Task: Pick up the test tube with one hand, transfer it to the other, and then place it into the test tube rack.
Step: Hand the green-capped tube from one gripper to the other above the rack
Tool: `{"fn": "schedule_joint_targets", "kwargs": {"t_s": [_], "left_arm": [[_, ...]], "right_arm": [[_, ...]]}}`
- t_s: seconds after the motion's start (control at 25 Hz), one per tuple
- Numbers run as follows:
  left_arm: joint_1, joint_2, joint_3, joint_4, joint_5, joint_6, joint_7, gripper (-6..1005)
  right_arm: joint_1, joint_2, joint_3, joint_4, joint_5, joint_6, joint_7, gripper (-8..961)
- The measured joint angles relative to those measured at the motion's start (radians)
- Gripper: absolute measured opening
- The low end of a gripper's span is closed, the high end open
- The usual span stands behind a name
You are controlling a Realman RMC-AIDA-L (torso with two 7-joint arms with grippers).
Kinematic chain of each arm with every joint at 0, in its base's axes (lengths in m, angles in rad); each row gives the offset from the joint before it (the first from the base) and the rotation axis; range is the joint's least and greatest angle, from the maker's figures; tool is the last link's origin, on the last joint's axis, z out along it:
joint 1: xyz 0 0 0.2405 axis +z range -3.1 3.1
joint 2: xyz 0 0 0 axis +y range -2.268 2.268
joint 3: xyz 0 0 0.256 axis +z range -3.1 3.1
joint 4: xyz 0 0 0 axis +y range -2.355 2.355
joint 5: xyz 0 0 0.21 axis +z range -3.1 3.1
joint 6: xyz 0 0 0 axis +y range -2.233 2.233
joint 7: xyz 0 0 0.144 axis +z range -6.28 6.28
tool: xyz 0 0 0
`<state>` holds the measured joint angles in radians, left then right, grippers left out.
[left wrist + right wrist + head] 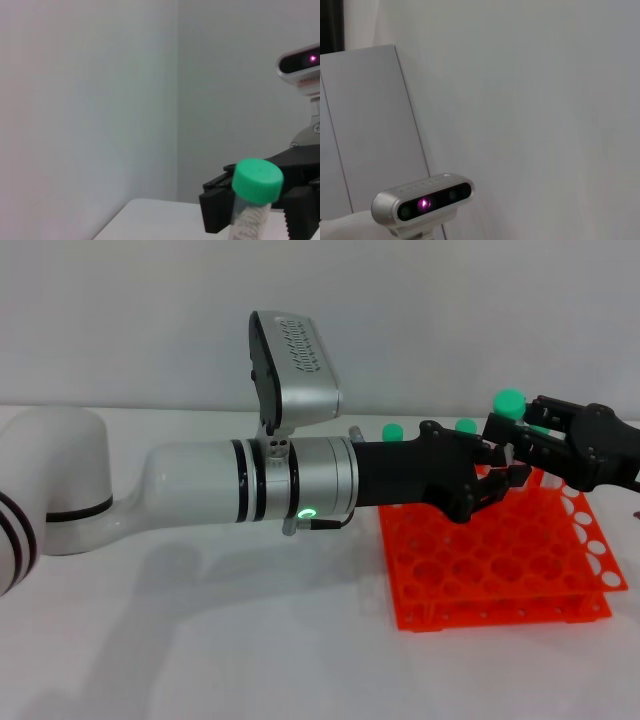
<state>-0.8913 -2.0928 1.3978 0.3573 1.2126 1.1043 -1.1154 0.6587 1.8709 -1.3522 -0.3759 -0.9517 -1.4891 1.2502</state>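
The test tube (510, 402), clear with a green cap, stands upright in the air above the back of the orange test tube rack (500, 570). My left gripper (495, 476), on the white banded arm reaching in from the left, is shut on the tube's lower part. My right gripper (512, 443) comes in from the right at the tube's upper body. In the left wrist view the test tube (256, 182) rises between the right gripper's (257, 216) black fingers (218, 210), which stand apart on either side of it, so that gripper is open.
Two more green caps (392, 430) (465, 425) show behind the left gripper at the rack's far edge. The rack lies on a white table (250, 640) against a white wall. The right wrist view shows only the wall and the left arm's camera (422, 202).
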Motion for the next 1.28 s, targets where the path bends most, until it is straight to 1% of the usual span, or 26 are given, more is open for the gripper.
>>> {"fn": "schedule_joint_targets", "kwargs": {"t_s": [0.4,0.76,0.88,1.16,1.28], "left_arm": [[-0.002,0.002,0.001,0.0,0.002,-0.008,0.0,278],[-0.006,0.002,0.0,0.0,0.007,-0.009,0.0,284],[-0.007,0.002,0.001,0.0,0.008,-0.01,0.0,286],[-0.01,0.004,0.023,0.001,0.005,-0.023,-0.008,291],[-0.011,0.004,0.026,0.002,0.005,-0.029,-0.008,293]], "right_arm": [[0.006,-0.004,-0.003,-0.001,-0.022,0.019,0.0,409],[0.005,-0.009,-0.007,0.0,-0.028,0.041,0.0,385],[0.005,-0.01,-0.004,-0.014,-0.054,0.059,0.002,375],[0.004,-0.003,-0.003,-0.039,-0.079,0.103,0.003,333],[0.005,-0.004,-0.004,-0.042,-0.079,0.11,0.001,309]]}}
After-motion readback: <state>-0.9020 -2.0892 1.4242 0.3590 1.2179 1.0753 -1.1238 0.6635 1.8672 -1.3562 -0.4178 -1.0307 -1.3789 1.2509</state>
